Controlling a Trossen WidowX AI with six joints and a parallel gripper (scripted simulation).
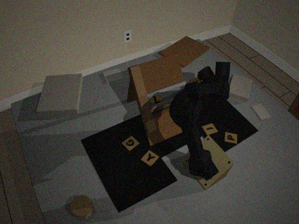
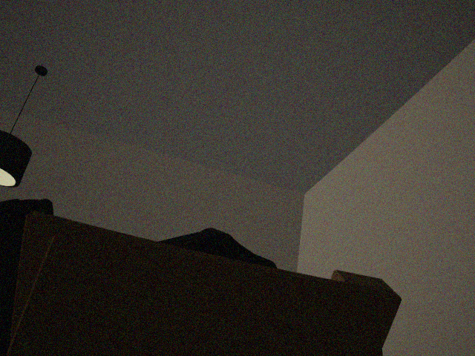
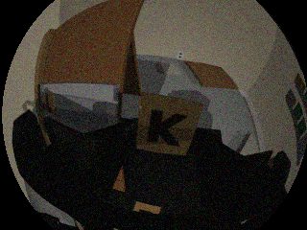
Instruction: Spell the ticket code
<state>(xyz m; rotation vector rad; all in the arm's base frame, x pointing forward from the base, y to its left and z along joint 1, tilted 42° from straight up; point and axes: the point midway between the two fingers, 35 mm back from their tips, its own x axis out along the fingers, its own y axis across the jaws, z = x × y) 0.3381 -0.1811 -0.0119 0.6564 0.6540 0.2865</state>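
Your K tile (image 3: 169,126) sits in the claw (image 3: 167,128), which is closed on it; the wrist view shows its letter upright, slightly tilted, in front of the counter (image 1: 60,173) (image 3: 223,112) and to the right of the board (image 1: 161,75) (image 3: 91,48). In the top view, the arm (image 1: 190,115) hides the claw from you. The board stands towards the counter's wall-side edge; at its left part you see the L tile (image 1: 157,98).

On the black mat (image 1: 125,183), the G tile (image 1: 130,143) and Y tile (image 1: 150,157) lie on the side nearer the counter's left edge. The P tile (image 1: 231,137) and a tile reading I or J (image 1: 209,129) lie nearer its right edge, beside the arm's base (image 1: 223,160). A pale card (image 1: 261,111) lies near that right edge; you cannot read any print on it. The grey box (image 1: 59,94) occupies the back left corner, the orange slab (image 1: 189,49) the back right. The round tub (image 1: 81,205) stands towards the front, near the left edge.
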